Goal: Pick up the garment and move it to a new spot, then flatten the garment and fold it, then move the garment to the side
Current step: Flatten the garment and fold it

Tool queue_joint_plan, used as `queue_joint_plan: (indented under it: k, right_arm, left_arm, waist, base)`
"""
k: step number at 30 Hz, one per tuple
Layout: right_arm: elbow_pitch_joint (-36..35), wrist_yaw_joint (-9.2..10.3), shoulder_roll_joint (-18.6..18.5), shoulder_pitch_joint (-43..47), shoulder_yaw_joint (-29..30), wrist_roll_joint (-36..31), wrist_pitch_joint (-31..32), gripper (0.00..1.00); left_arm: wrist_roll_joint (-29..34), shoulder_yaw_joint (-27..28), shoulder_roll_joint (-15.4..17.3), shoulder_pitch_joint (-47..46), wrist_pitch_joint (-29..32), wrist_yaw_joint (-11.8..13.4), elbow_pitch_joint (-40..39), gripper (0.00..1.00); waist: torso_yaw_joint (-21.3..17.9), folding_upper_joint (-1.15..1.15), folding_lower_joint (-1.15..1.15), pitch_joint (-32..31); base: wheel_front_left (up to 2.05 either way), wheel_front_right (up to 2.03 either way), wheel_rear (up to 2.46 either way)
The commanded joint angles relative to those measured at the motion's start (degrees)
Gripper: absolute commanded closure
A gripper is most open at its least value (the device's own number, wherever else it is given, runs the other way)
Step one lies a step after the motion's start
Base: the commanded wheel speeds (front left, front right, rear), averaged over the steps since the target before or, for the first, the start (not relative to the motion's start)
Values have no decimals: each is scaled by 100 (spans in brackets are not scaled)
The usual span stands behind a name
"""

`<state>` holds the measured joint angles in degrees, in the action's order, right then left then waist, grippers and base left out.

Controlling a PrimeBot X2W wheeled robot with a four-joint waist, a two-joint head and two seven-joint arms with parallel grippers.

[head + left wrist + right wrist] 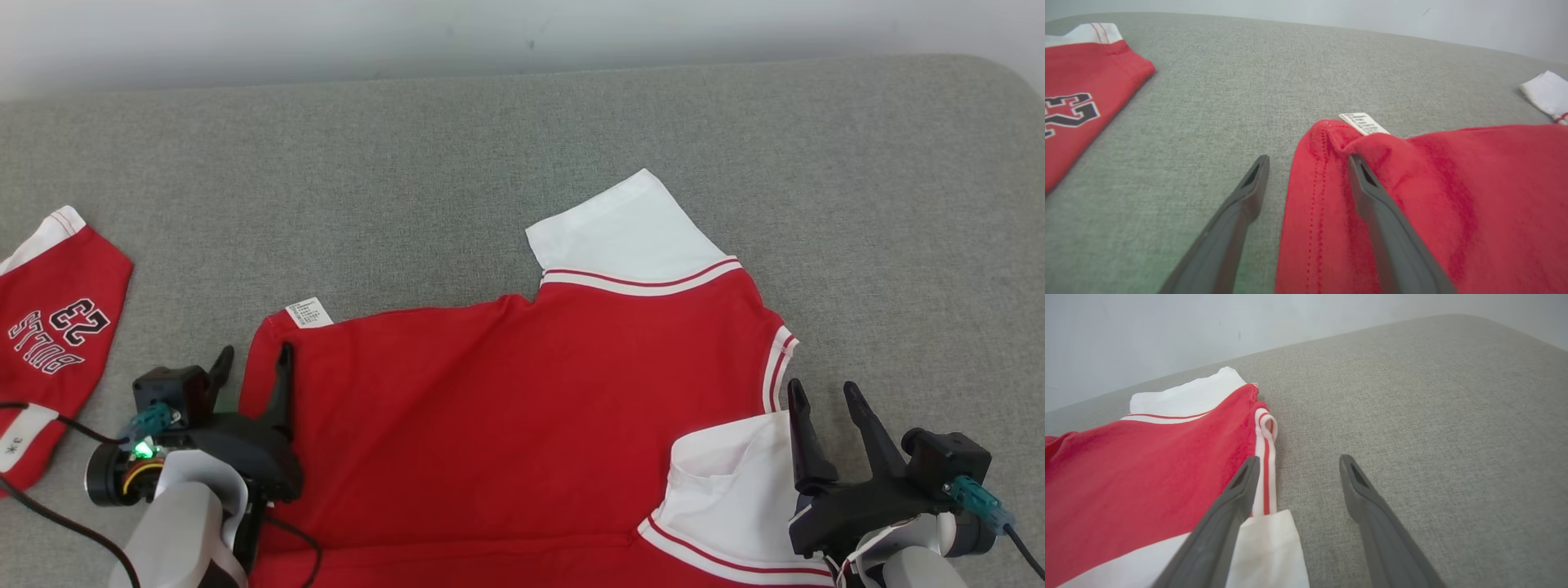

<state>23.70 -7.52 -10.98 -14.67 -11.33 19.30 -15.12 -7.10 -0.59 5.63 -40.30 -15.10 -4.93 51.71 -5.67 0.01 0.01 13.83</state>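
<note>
We found the shirt spread red side up on the grey surface, filling the lower middle of the head view and running off its bottom edge. It looked mostly smooth, so we judged the move to a new spot done and the flattening nearly done. We saw no clear fold yet, though a seam or crease near the bottom edge left us unsure. Folding and the final shift to the side were, in our view, still ahead.

The shirt's long axis ran left to right across the head view. Its hem end pointed left, where a white label stuck out at the upper left corner. Its shoulder end pointed right, marked by striped trim. The upper sleeve reached toward the top of the frame, and the lower sleeve lay at the lower right.

The left gripper stood wide open at the lower left, straddling the hem edge with one finger on the red cloth and the other on the surface, gripping nothing. The right gripper was likewise spread wide at the lower right, one finger over the lower sleeve and the other over the surface, holding nothing.

Another garment, red with "23" on it, lay well apart at the left edge.
</note>
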Motion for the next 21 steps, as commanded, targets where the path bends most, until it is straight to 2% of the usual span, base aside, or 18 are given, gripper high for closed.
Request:
queue_joint_plan:
  k: [1, 13, 21]
  right_arm:
    - [10, 7, 12, -37, -13, -4, -2, 0]
    - [35, 7, -4, -56, -35, 98, -2, 0]
    - [55, 7, 1, 48, 20, 111, -2, 0]
  left_arm:
    - [28, 26, 48, -105, -7, 18, 7, 0]
    - [-224, 111, -1, -344, -7, -189, -31, 0]
    - [13, 124, 68, -147, -7, 14, -59, 0]
  waist:
    - [2, -1, -1, 5]
    - [15, -1, -1, 33]
    - [37, -1, -1, -10]
  base:
    - [0, 0, 0]
    - [0, 0, 0]
    - [0, 0, 0]
